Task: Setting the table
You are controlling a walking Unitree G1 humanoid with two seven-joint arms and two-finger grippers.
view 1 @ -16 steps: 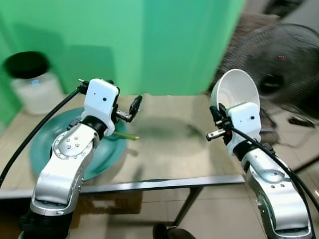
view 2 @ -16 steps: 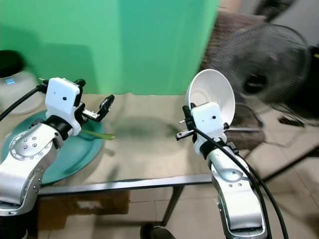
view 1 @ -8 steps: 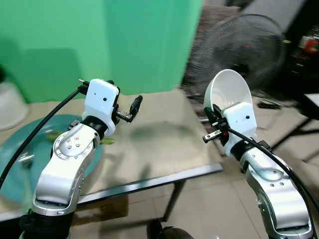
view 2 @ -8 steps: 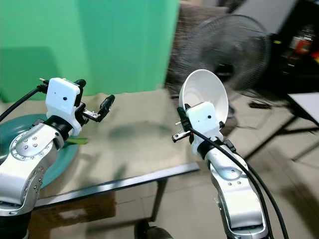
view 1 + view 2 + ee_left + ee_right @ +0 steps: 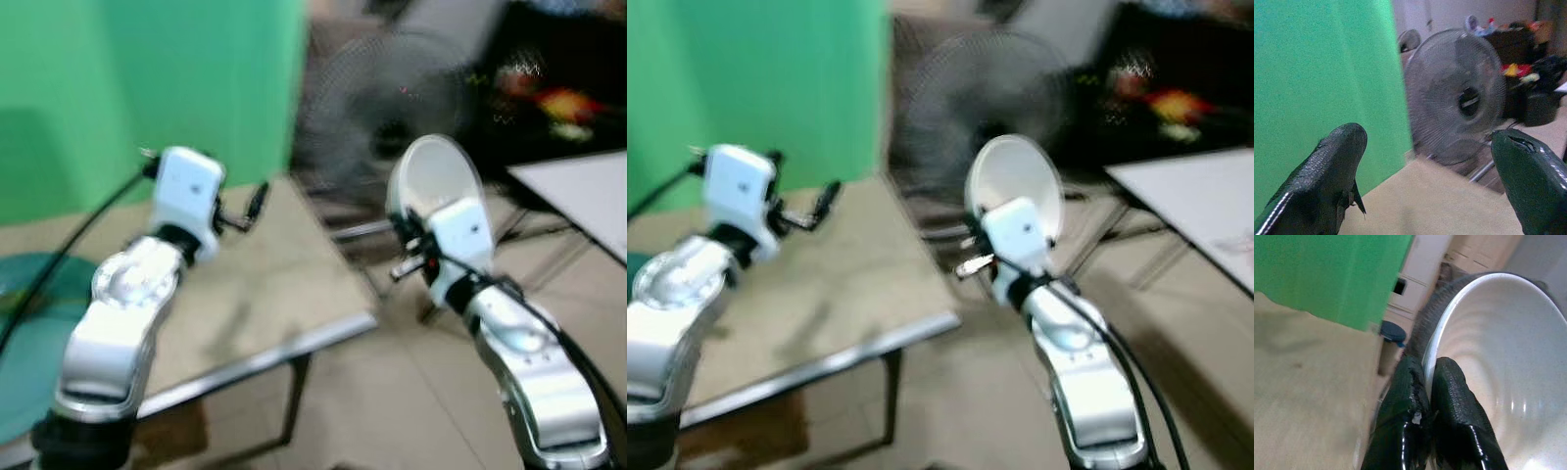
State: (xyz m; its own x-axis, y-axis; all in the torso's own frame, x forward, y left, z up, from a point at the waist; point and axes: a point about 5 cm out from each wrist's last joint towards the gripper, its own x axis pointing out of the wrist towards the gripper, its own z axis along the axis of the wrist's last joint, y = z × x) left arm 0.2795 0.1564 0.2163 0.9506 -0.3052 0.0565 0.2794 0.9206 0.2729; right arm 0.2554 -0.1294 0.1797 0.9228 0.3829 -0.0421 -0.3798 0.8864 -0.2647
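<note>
Green backdrop (image 5: pixel 147 88) fills the wall behind a beige-topped table (image 5: pixel 245 294) with a metal edge, blurred in both eye views. Beyond the table's far right corner stands a grey pedestal fan (image 5: pixel 1457 98), and a white tabletop (image 5: pixel 1205 211) sits off to the right. A teal plate (image 5: pixel 29 333) lies at the table's left edge, partly cut off by the frame. The right gripper (image 5: pixel 1425 382) is held up off to the right of the table, past its edge and over the floor, its fingers clenched on the rim of a white bowl (image 5: pixel 436 181), one inside and one outside. The bowl stands nearly on edge. The left gripper (image 5: pixel 1425 161) hovers above the table, fingers spread and grasping nothing.
</note>
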